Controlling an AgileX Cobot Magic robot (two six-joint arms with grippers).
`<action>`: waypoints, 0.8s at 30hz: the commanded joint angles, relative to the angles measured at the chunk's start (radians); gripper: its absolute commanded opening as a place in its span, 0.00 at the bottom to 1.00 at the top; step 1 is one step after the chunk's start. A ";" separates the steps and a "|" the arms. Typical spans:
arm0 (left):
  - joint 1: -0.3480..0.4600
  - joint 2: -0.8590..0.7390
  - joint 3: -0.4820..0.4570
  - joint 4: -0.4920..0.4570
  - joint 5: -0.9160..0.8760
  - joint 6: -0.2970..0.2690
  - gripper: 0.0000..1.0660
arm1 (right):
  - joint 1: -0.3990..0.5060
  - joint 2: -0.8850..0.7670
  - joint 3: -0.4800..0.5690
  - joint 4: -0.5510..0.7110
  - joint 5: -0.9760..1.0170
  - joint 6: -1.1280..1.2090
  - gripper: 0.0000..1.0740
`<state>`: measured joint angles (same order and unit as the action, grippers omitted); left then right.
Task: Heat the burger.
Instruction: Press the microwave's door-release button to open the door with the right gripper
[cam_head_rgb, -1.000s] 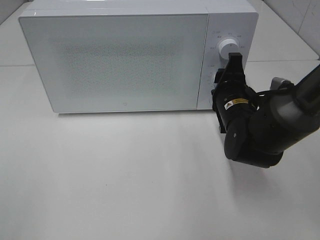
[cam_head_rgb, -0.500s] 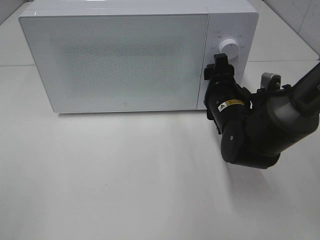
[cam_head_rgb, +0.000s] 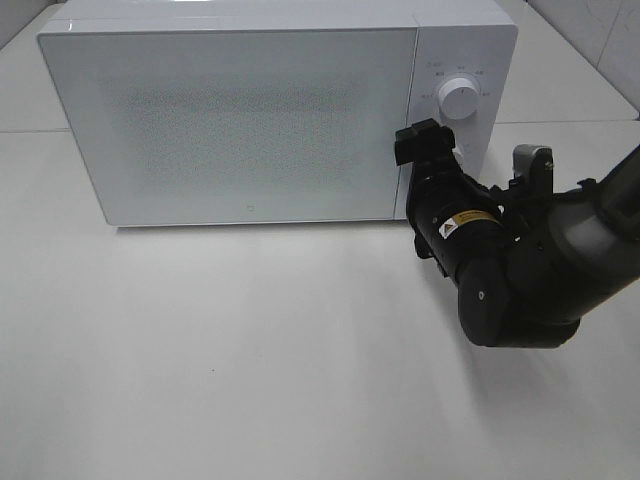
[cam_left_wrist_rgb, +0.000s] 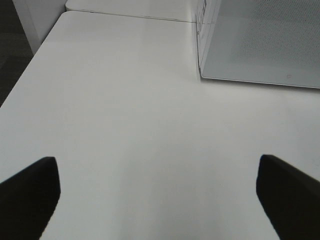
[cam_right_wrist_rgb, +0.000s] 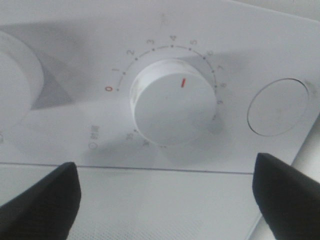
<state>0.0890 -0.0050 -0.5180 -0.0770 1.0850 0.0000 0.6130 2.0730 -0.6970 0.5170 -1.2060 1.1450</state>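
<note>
Burger unseen, presumably behind the frosted door of the white microwave (cam_head_rgb: 240, 120); right pincer (cam_right_wrist_rgb: 165, 200) gapes wide, empty, before the round white timer dial (cam_right_wrist_rgb: 170, 107); a finger brushing it could shift the setting

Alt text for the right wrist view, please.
A white timer dial on a microwave panel fills the view, its red mark pointing near 5 on the numbered scale. The right end effector is open, its dark fingertips wide apart and clear of the dial; a round button sits beside it.
</note>
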 joint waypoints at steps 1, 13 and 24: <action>0.003 -0.015 0.001 -0.002 -0.015 -0.005 0.95 | -0.005 -0.032 0.018 -0.020 -0.219 -0.015 0.76; 0.003 -0.015 0.001 -0.002 -0.015 -0.005 0.95 | -0.005 -0.141 0.162 -0.053 -0.229 -0.063 0.72; 0.003 -0.015 0.001 -0.002 -0.015 -0.005 0.95 | -0.005 -0.303 0.231 -0.078 -0.208 -0.280 0.71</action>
<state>0.0890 -0.0050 -0.5180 -0.0770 1.0850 -0.0050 0.6130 1.7850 -0.4680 0.4530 -1.2060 0.8990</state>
